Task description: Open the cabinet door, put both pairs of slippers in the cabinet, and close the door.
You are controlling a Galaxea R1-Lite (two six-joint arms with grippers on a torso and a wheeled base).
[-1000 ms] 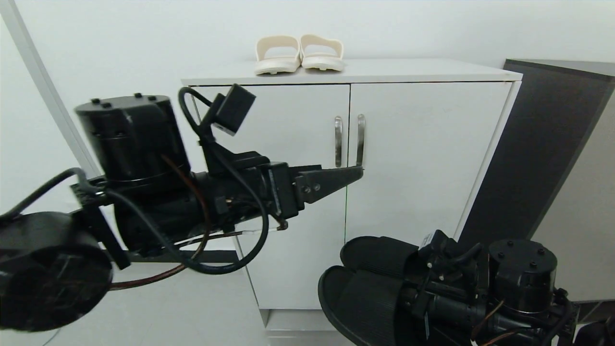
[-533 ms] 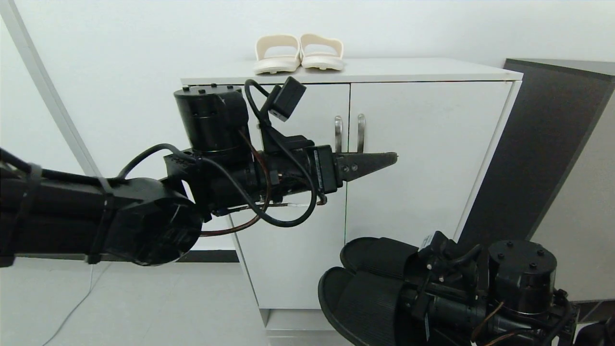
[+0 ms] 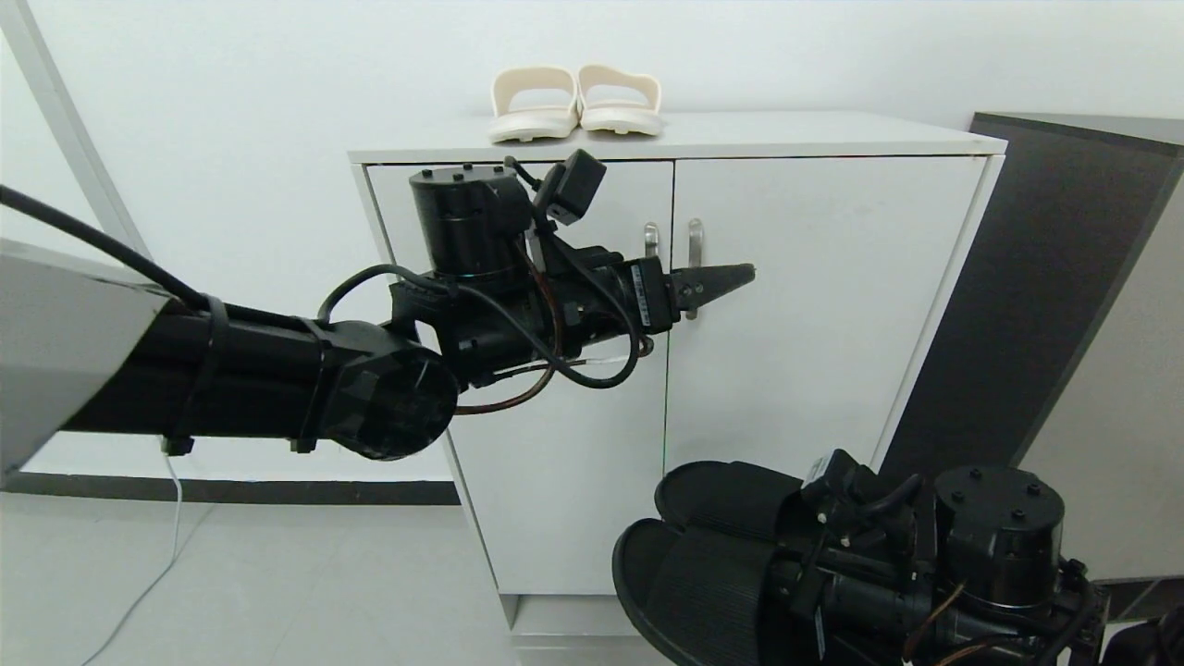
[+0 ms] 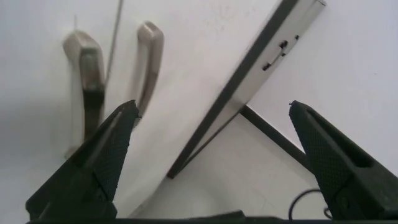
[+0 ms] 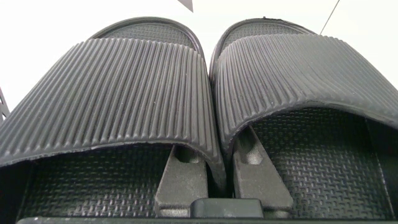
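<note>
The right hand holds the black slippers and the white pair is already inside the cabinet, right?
Not inside: the head view shows the white pair lying on top of the cabinet. The right hand does hold the black slippers.

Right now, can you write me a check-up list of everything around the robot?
Surface: cabinet top, white.
Job's things: cabinet doors shut; white slippers side by side on top; black slippers held low in front.
Clutter: nothing seen.
Grippers: left gripper open before the door handles; right gripper shut on the black slippers.
Cables: black cables loop along the left arm; thin cord on the floor.
Surroundings: white wall, dark panel on the right.
</note>
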